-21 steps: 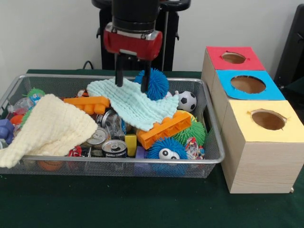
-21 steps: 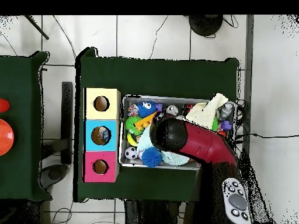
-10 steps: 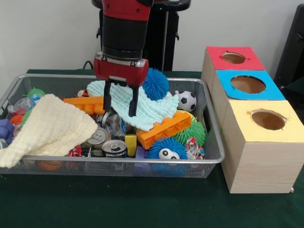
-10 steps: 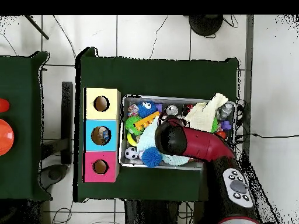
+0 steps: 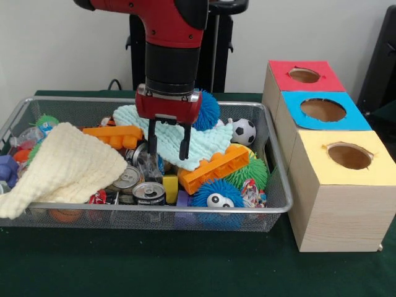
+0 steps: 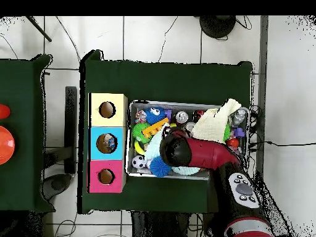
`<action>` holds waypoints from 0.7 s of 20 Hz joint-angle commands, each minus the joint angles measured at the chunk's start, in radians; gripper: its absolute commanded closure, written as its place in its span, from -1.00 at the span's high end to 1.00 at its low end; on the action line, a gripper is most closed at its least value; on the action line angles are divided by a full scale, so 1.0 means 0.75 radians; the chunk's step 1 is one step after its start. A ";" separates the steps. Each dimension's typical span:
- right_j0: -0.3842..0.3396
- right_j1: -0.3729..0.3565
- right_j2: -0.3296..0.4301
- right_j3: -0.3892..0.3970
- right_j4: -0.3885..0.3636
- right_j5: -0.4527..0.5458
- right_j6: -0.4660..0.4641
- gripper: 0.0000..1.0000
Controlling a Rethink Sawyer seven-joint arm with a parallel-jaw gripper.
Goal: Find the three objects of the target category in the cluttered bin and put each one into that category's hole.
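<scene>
My gripper (image 5: 168,148) hangs open inside the wire bin (image 5: 204,212), its two black fingers (image 5: 152,143) straddling the near edge of a light blue cloth (image 5: 195,143). Just below the tips lie a clear plastic bottle (image 5: 147,164) and drink cans (image 5: 148,193). An orange brick (image 5: 213,166) lies to the right of the fingers. Three boxes with holes stand right of the bin: red (image 5: 304,76), blue (image 5: 323,110) and yellow (image 5: 349,156). In the overhead view the arm's head (image 6: 174,148) hides the gripper; the yellow (image 6: 107,110), blue (image 6: 107,143) and red (image 6: 106,176) boxes show left of the bin.
A cream cloth (image 5: 62,168) covers the bin's left half. Around it lie a second orange brick (image 5: 114,133), blue spiky balls (image 5: 207,111), a green spiky ball (image 5: 249,173), a soccer ball (image 5: 244,131) and a yellow block (image 5: 170,185). Green felt (image 5: 185,260) covers the table.
The gripper has come down from above the cloth's far side toward the near side, then shifted slightly right. Its fingers stayed apart. The cloth and toys look unmoved.
</scene>
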 commanded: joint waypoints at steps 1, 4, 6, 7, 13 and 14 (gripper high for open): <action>0.037 0.029 0.022 0.047 -0.152 -0.039 0.027 1.00; 0.033 0.034 0.011 0.053 -0.181 -0.066 0.047 1.00; 0.028 0.038 0.005 0.056 -0.199 -0.089 0.059 1.00; 0.030 0.038 0.004 0.055 -0.204 -0.092 0.064 1.00; 0.048 0.044 -0.020 0.045 -0.229 -0.119 0.097 1.00; 0.052 0.046 -0.026 0.042 -0.233 -0.127 0.105 1.00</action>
